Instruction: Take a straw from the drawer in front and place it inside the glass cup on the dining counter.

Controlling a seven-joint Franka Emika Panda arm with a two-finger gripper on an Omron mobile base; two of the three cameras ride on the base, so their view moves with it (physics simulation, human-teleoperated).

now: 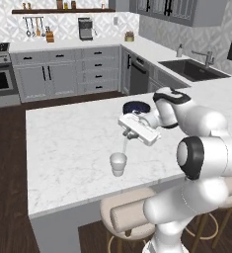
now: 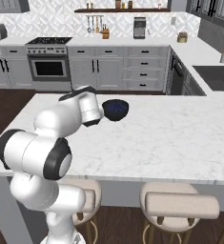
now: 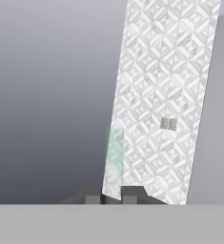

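The glass cup stands upright on the dining counter near its front edge. Just above it, my gripper points sideways, shut on the straw. The straw hangs as a thin pale stick, and its lower end reaches the cup's mouth. In the hand view the straw rises as a faint greenish translucent strip from between the dark fingertips, where the gripper is closed. In the right base view my own arm hides the cup and the gripper. A stack of drawers is in view at the back.
A dark blue bowl sits on the counter just behind the hand. Beige round stools stand under the counter's front edge. The sink and the wall cabinets lie beyond.
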